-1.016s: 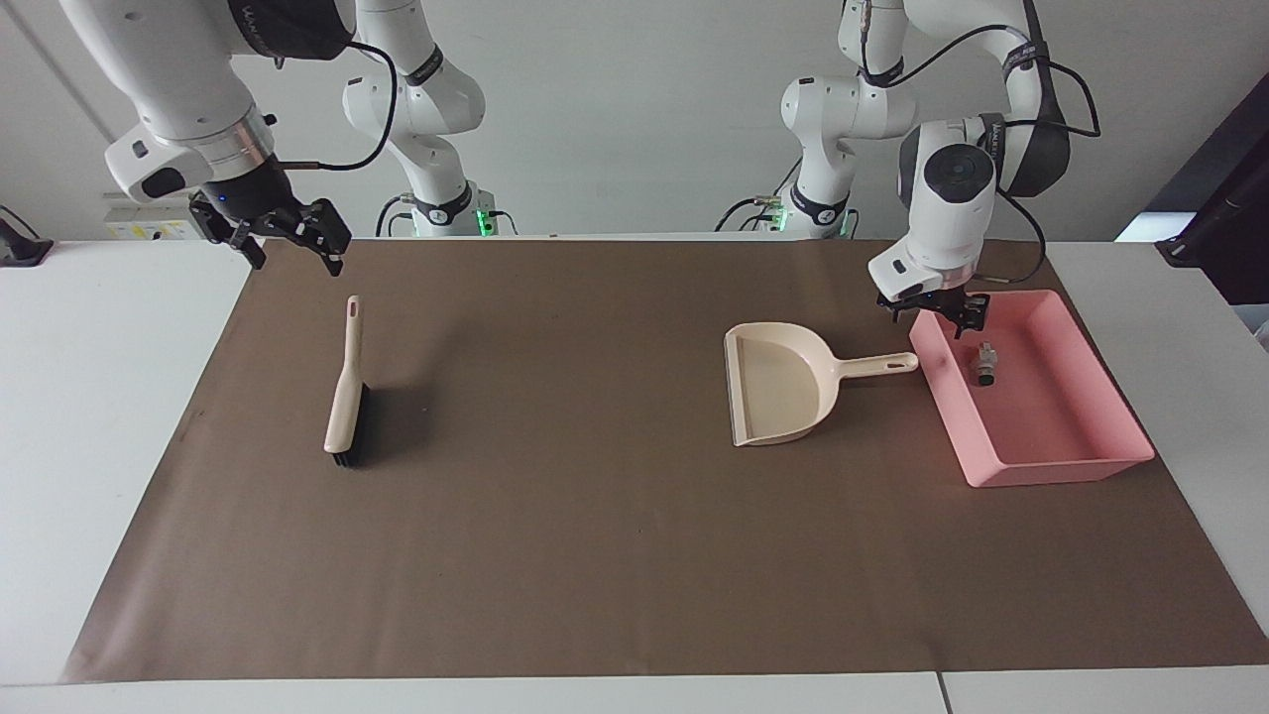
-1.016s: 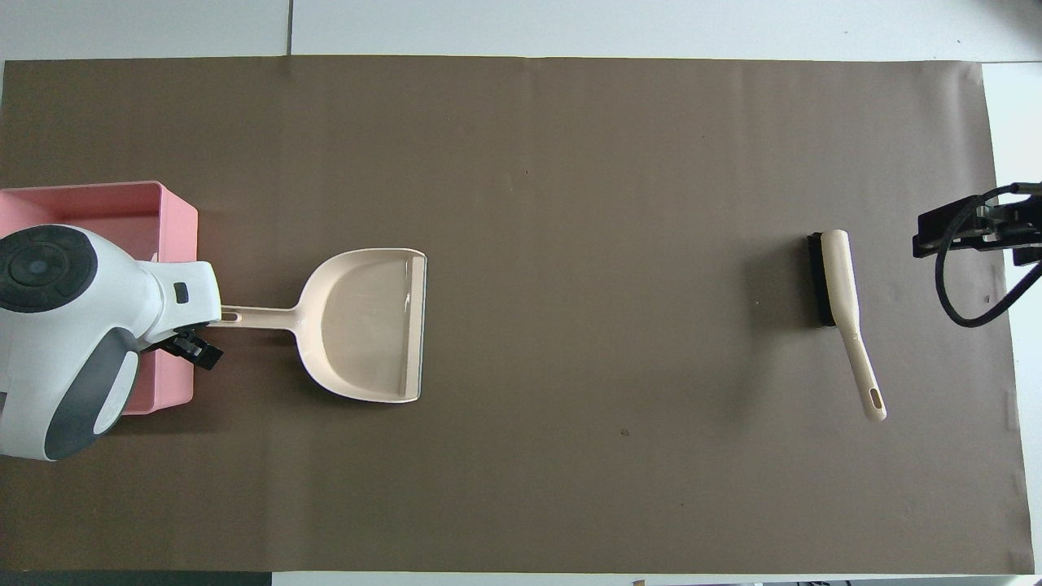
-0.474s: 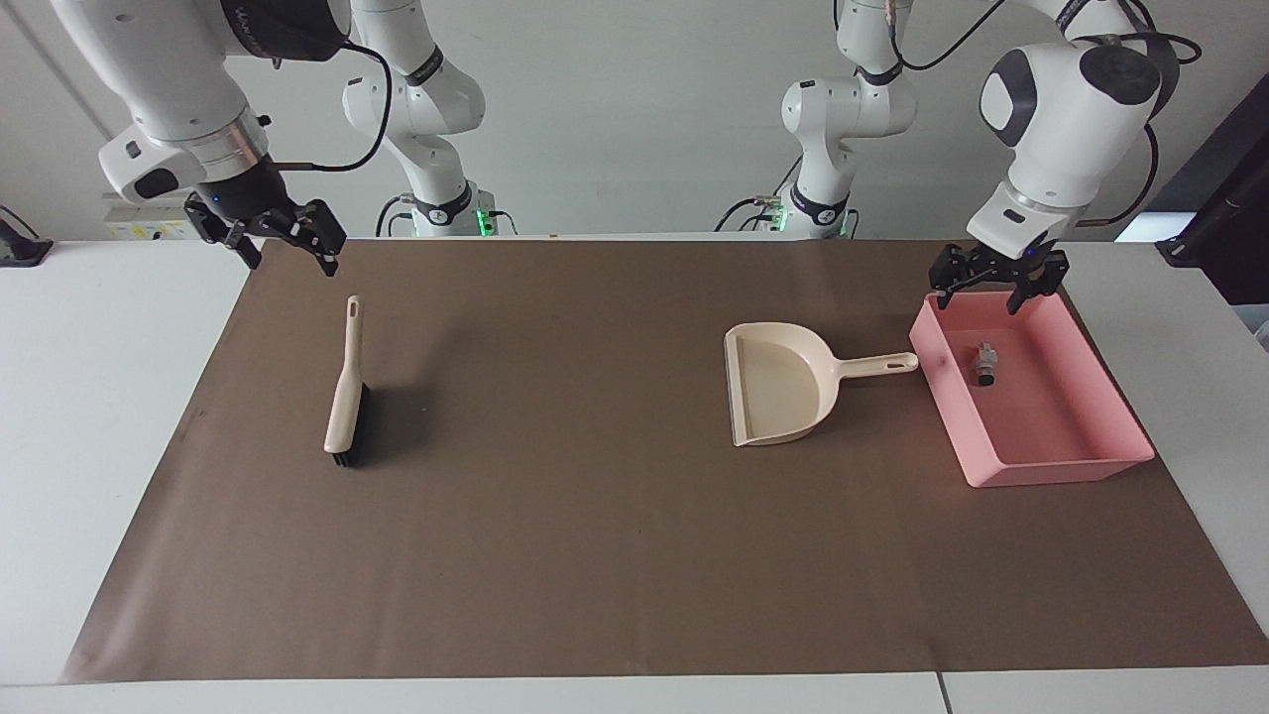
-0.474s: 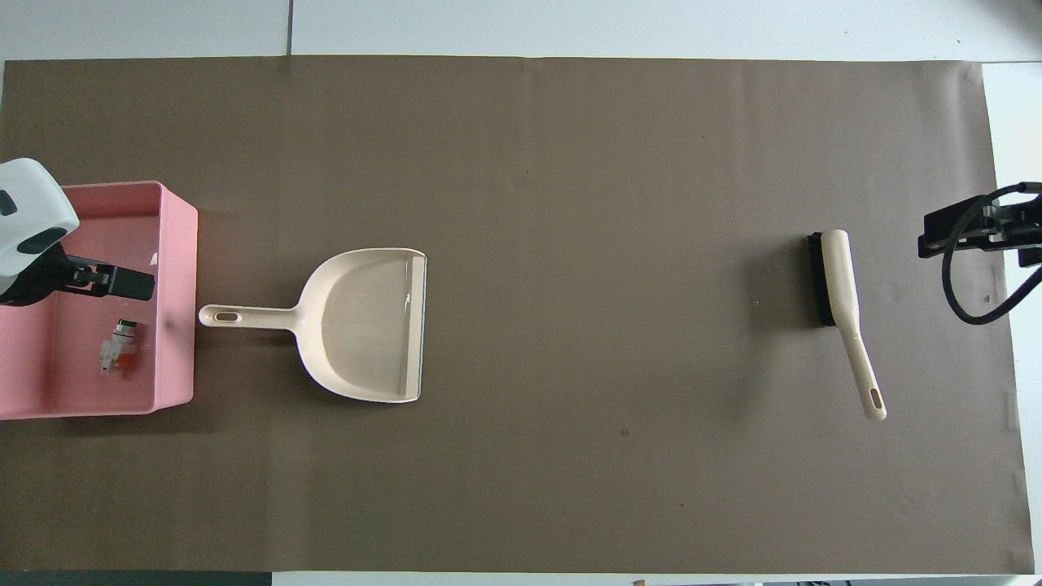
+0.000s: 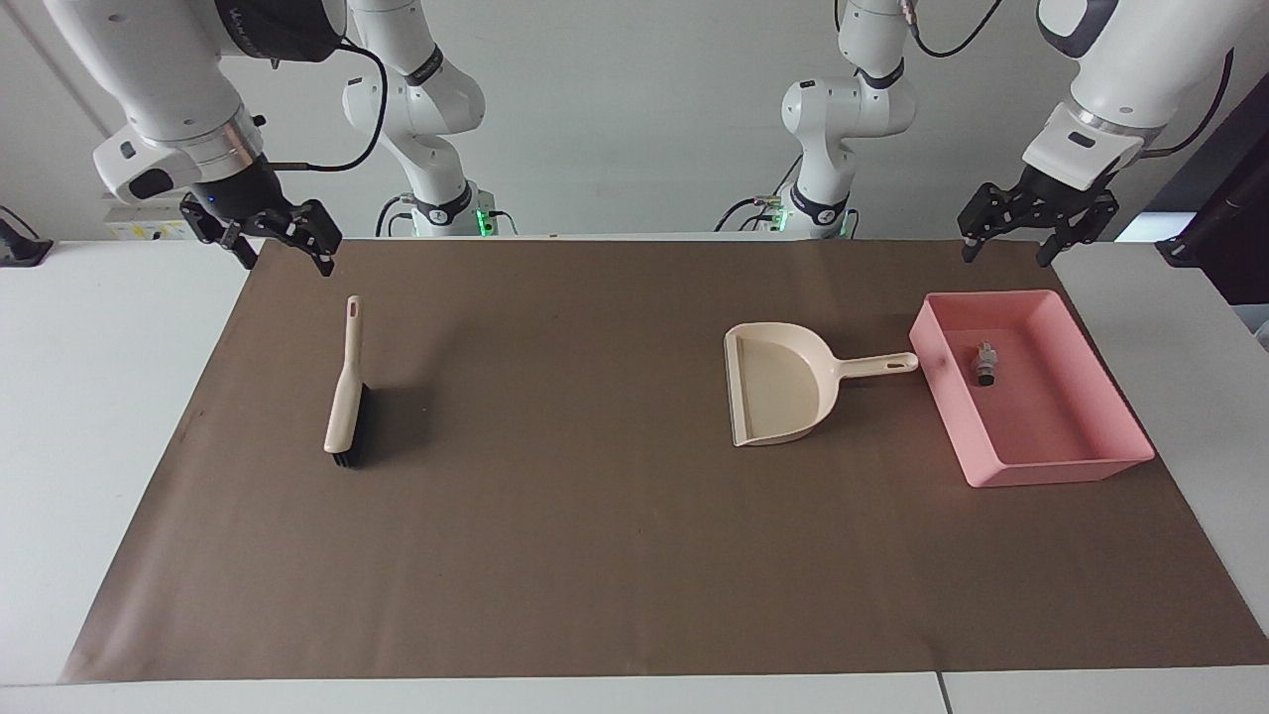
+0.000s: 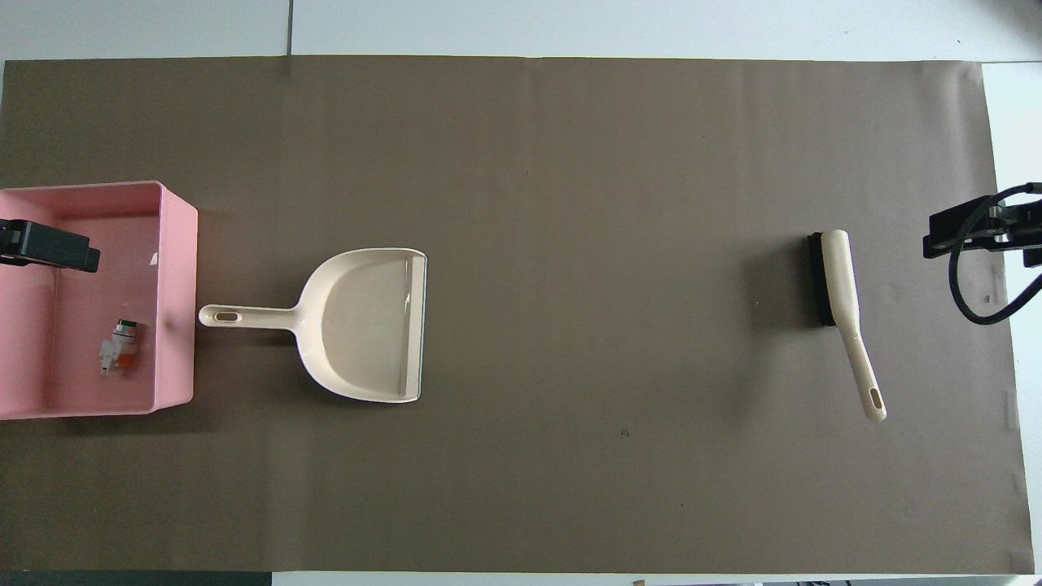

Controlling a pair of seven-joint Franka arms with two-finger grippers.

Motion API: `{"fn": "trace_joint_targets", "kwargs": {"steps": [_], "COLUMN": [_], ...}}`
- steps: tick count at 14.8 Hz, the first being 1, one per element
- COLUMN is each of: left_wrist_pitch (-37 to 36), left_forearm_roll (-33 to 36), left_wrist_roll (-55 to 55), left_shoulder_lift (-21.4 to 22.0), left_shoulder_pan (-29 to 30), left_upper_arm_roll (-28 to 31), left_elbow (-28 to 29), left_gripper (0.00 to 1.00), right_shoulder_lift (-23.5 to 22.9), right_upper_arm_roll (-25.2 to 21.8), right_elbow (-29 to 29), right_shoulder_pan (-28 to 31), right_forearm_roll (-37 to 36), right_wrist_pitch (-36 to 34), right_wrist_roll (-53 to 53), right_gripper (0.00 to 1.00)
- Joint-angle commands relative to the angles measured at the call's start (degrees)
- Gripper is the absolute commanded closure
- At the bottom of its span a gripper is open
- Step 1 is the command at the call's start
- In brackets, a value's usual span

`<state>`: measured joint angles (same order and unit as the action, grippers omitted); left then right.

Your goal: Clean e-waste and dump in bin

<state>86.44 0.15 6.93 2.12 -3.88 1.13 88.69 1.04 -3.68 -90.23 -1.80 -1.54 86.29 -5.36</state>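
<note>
Brown paper [image 5: 595,555] covers the white table [image 5: 109,416], with a plain pale wall at the top of the facing view. At the right of that view sits the pink bin [image 5: 1066,464], and the e-waste [image 5: 983,363] lies inside it, in the upper left part of the bin floor; only one small whitish piece with a dark tip can be made out. In the overhead view the e-waste [image 6: 120,347] shows in the bin [image 6: 175,309] at the left edge. Just beside the bin lies the dustpan [image 5: 778,397], its handle pointing at the bin wall without touching it. Well apart, at the left of the facing view, lies the brush [image 5: 346,387].

Up in the air, the left gripper [image 5: 1024,236] hangs at the upper right, fingers spread wide and holding nothing. At the upper left, above the brush handle, the right gripper [image 5: 285,248] hangs wide and empty.
</note>
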Motion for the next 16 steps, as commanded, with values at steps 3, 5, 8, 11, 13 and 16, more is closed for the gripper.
{"fn": "trace_joint_targets", "kwargs": {"steps": [3, 5, 8, 11, 13, 16], "left_wrist_pitch": [-4.26, -4.35, -3.48, -1.02, -1.36, -1.19], "left_forearm_roll": [-1.2, -1.11, -1.11, -1.11, -1.11, -1.11], "left_wrist_roll": [-3.85, -3.51, -3.95, -3.77, -3.59, -3.33], "left_shoulder_lift": [-1.33, -0.81, -0.54, -0.45, -0.45, -0.45], "left_shoulder_pan": [1.86, 1.86, 1.95, 1.51, 1.42, 1.51], "left_upper_arm_roll": [-0.07, -0.07, -0.16, -0.16, -0.16, -0.16], "left_elbow": [-2.64, -2.03, -1.24, -0.45, -0.45, -0.27], "left_gripper": [0.02, 0.02, 0.02, 0.02, 0.02, 0.02], "right_shoulder_lift": [0.72, 0.72, 0.72, 0.72, 0.72, 0.72], "right_upper_arm_roll": [0.16, 0.16, 0.16, 0.16, 0.16, 0.16], "right_elbow": [-0.92, -0.92, -0.92, -0.92, -0.92, -0.92], "right_shoulder_pan": [0.3, 0.3, 0.48, 0.39, 0.48, 0.39], "right_forearm_roll": [-0.21, -0.3, -0.3, -0.21, -0.21, -0.3], "right_wrist_pitch": [-0.16, -0.16, -0.16, -0.16, -0.16, -0.16], "right_wrist_roll": [1.06, 1.06, 1.06, 1.06, 1.06, 1.06], "right_gripper": [0.01, 0.01, 0.01, 0.01, 0.01, 0.01]}}
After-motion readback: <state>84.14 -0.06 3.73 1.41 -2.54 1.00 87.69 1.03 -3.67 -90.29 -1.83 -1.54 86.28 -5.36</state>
